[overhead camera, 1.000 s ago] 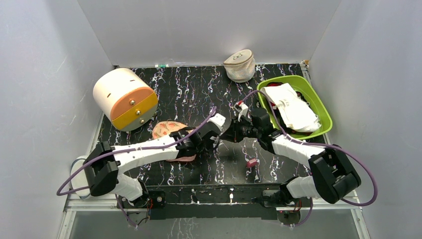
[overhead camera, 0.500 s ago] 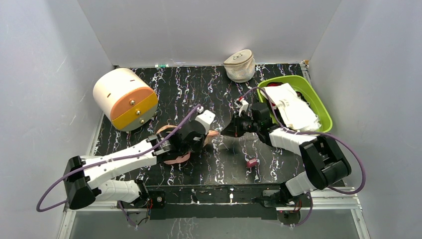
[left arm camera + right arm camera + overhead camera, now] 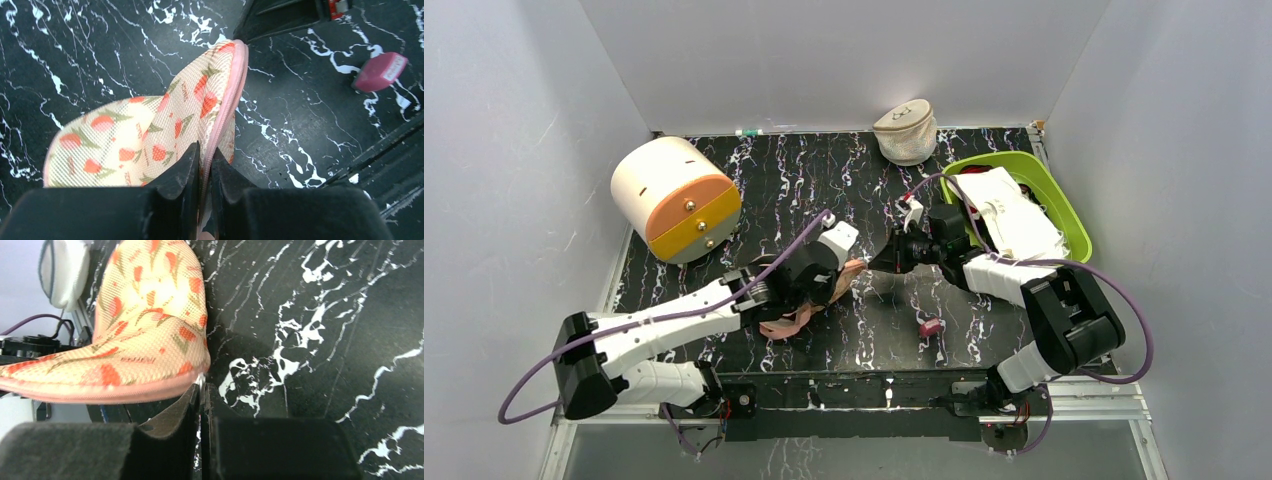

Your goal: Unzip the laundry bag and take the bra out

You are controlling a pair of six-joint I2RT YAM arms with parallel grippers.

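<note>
**A:** Where's the bag?

**B:** Mid-table, strung between the two claws, just in front of both arms.

**A:** Left claw?

**B:** Clamped on the pink trim. Both fingers pinch the seam with peach mesh bulging on one side.

**A:** And the right claw?

**B:** Also closed. It nips the bag's tip right at the trim. Something small glints between the fingers, but I can't tell what it is.

**A:** Zip?

**B:** It looks closed along the stretch that shows in the left wrist view.

**A:** Anything nearby?

**B:** A small pink block lies near the right arm. A green bin with white cloth sits far right. A beige pouch stands at the back, and a round drawer unit is back left.
</note>
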